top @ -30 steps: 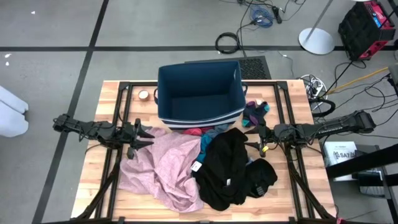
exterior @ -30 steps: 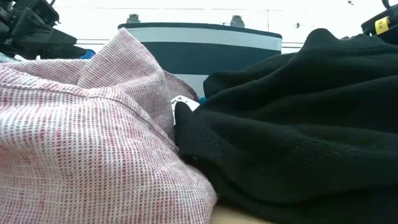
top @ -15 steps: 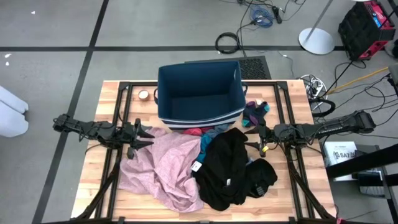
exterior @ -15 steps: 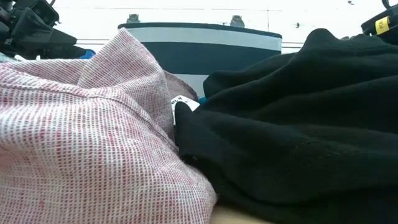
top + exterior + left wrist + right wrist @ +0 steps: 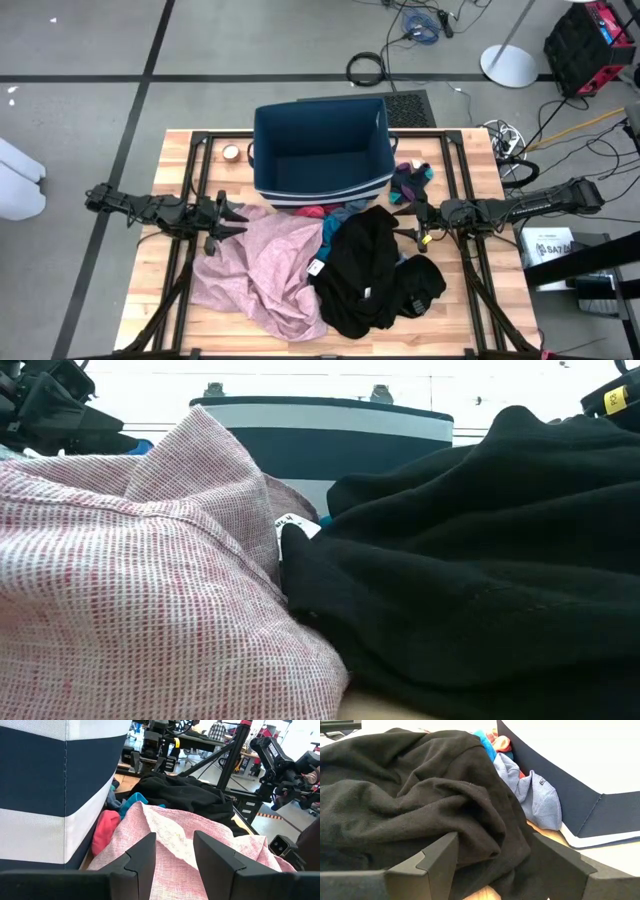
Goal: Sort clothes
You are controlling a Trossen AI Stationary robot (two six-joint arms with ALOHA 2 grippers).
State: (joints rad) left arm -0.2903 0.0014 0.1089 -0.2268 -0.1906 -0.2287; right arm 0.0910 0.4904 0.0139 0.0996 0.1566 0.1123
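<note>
A large pale pink garment [image 5: 262,265] lies on the table's left half, and it fills the left of the low view [image 5: 130,590]. A big black garment [image 5: 362,270] lies to its right, with a second black piece [image 5: 420,285] beside it. Teal [image 5: 330,232], maroon [image 5: 105,832] and grey-blue [image 5: 540,800] pieces lie against the bin's near wall. Small dark socks [image 5: 410,182] lie to the right of the bin. My left gripper [image 5: 175,860] is open at the pink garment's left edge. My right gripper [image 5: 495,865] is open at the black garment's right edge, with black cloth between its fingers.
The dark blue fabric bin [image 5: 320,150] with its white-striped base stands open at the table's far middle. A small roll [image 5: 232,152] lies to its left. Black frame rails [image 5: 190,200] run along both sides of the table. Bare wood shows at the near right corner [image 5: 480,325].
</note>
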